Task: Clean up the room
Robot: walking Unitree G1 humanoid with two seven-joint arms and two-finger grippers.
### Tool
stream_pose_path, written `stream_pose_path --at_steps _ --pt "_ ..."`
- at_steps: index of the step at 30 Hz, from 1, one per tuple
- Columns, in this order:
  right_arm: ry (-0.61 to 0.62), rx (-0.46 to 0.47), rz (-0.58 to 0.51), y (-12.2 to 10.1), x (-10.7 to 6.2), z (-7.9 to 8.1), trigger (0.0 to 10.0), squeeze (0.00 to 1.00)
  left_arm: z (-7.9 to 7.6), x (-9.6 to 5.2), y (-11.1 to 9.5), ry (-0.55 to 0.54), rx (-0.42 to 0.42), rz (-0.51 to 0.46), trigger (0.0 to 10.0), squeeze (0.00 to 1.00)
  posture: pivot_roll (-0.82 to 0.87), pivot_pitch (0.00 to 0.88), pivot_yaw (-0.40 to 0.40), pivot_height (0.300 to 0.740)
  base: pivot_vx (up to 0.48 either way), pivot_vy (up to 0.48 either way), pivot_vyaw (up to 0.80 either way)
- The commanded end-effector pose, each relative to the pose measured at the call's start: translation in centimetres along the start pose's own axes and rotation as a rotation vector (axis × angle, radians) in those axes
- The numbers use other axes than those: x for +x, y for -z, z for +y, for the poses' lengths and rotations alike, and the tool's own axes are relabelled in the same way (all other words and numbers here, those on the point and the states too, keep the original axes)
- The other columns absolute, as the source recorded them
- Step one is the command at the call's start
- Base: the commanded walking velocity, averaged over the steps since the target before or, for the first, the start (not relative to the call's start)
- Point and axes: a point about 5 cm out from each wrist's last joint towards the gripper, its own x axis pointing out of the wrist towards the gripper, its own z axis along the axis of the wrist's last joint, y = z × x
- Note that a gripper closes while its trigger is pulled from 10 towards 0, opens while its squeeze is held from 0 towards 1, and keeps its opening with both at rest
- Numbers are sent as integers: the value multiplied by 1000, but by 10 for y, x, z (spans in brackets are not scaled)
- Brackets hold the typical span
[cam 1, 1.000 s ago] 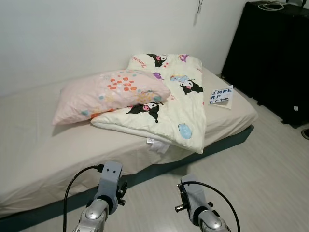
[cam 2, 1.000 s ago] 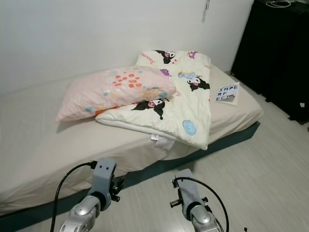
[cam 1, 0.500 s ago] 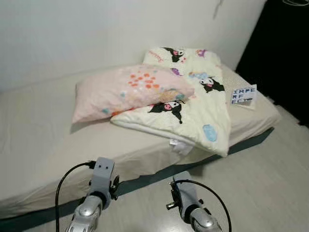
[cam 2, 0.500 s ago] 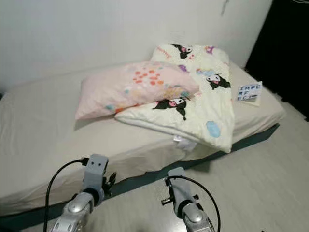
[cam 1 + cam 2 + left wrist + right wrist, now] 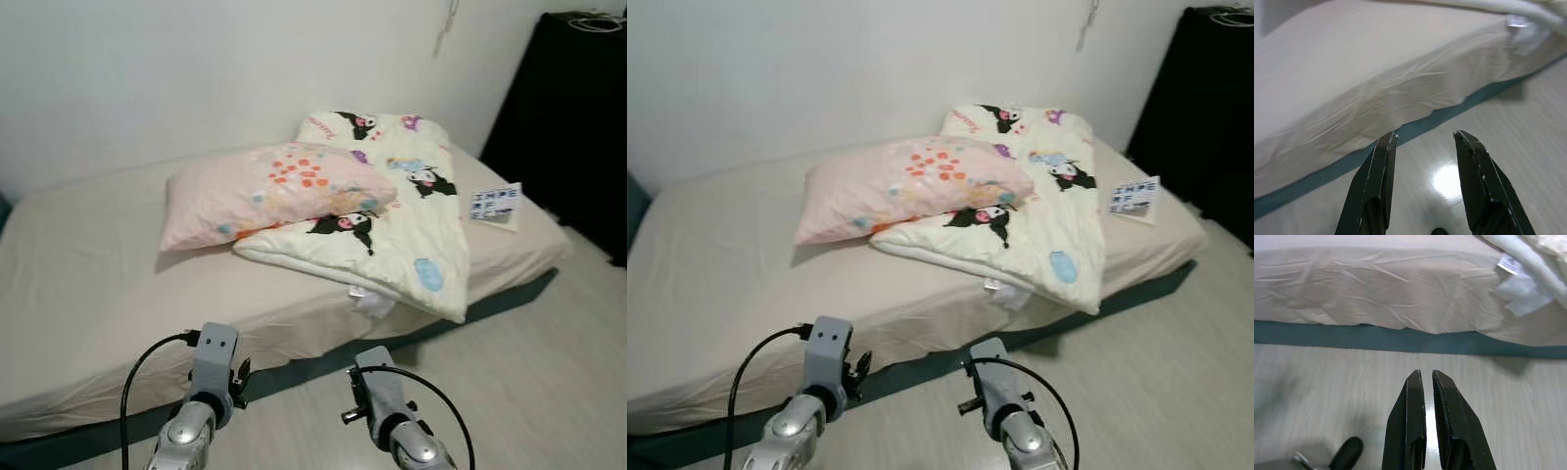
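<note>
Bed (image 5: 88, 284): it runs along the white wall, taking up most of the room before the robot; a beige sheet covers the mattress, with a teal base showing along the near edge.
Left pincer (image 5: 1425, 139): held over the pale floor (image 5: 549, 382) just short of the bed's edge, fingers spread wide, nothing between them.
Pillow (image 5: 269, 186): pink, with orange and blue flowers, lying askew near the middle of the bed, one end resting on the quilt.
Quilt (image 5: 397, 215): cream with black-and-white cartoon figures, folded, set at a slant across the right half of the bed; its near corner hangs over the edge.
Right pincer (image 5: 1425, 382): also above the floor facing the bed's side, fingers nearly touching, holding nothing.
Book (image 5: 495, 203): lies flat on the bed beside the quilt's right edge, near the far right corner.
Cabinet (image 5: 578, 127): tall, black, well to the right of the bed.
Risk, quilt: I'd judge a tug on the hanging corner could drag the whole fold onto the floor, pillow following.
Risk, book: being so near the corner, a shove of the quilt might push it off.
Risk, approach: both arms sit only a little above mattress level, so stepping closer could knock them against the bed.
Writing: the book's cover reads roughly "IMPE / RF / ECTS" in blocky letters; a white tag (image 5: 1508, 264) under the quilt is too small to read.
</note>
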Motion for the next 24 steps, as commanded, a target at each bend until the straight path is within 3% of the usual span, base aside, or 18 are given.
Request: stream_pose_path --at_steps 1,19,24 --pt "-16 -9 -8 1 -1 4 10000 0 -1 -3 3 0 -17 4 10000 0 -48 128 4 740 0 0 800" --pt "-42 -12 -25 0 -2 7 10000 0 -5 -4 -1 2 -45 -23 10000 0 -51 131 2 740 0 0 800" --pt "-21 29 -20 1 -2 5 10000 0 -6 -4 -1 21 -12 -15 10000 0 -53 133 3 740 0 0 0"
